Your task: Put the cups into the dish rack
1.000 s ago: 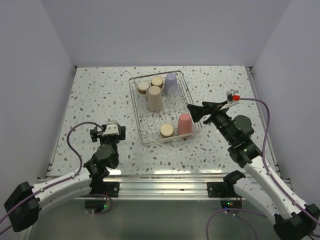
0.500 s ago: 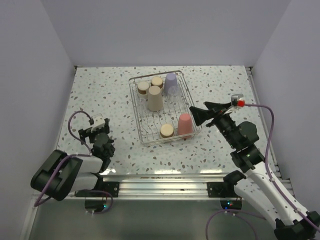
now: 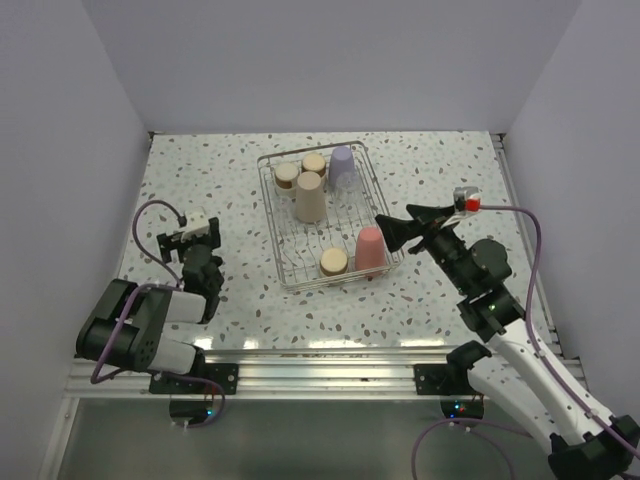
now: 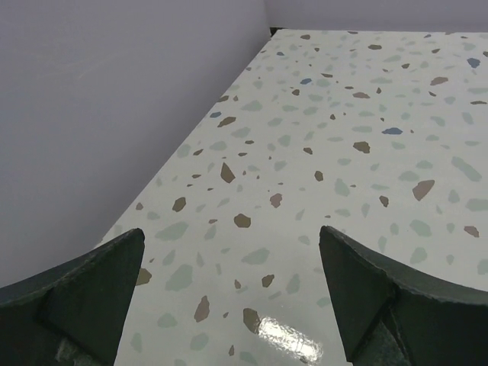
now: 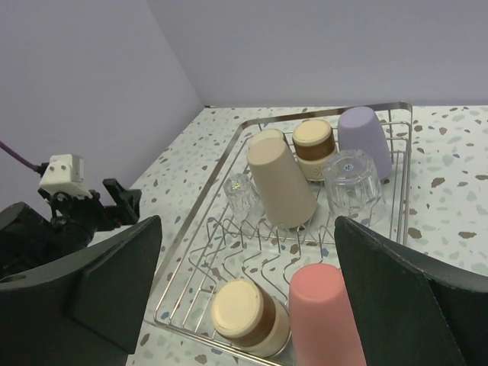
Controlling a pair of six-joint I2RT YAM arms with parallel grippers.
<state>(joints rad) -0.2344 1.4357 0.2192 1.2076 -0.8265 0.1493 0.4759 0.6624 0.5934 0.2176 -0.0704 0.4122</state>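
- The dish rack [image 3: 340, 226] holds the cups: beige tumbler [image 5: 280, 183], lavender cup [image 5: 364, 137] and far brown-and-cream cup [image 5: 314, 145] at its far end, salmon-pink cup [image 5: 324, 316] and near brown-and-cream cup [image 5: 245, 316] at its near end.
- Clear glass [image 5: 351, 183] stands beside the tumbler, seemingly upside down.
- Right gripper [image 3: 385, 228] is spread and empty, just beside the rack's right rim.
- Left gripper [image 4: 229, 259] is spread and empty over the table [image 4: 343, 114], well apart from the rack.

The dish rack [image 3: 268, 210] sits mid-surface [image 3: 450, 160], holding six cups. At its far end are a lavender cup [image 3: 342, 167] and two brown-and-cream cups, tan bases up, with a beige tumbler [image 3: 309, 197] just beside them. At the near end stand a brown-and-cream cup [image 3: 333, 262] and a salmon-pink cup [image 3: 370, 248]. The right tool [image 3: 398, 228], jaws spread, hangs just beside the rack's right rim. The left tool [image 3: 197, 240] is well apart, at left.
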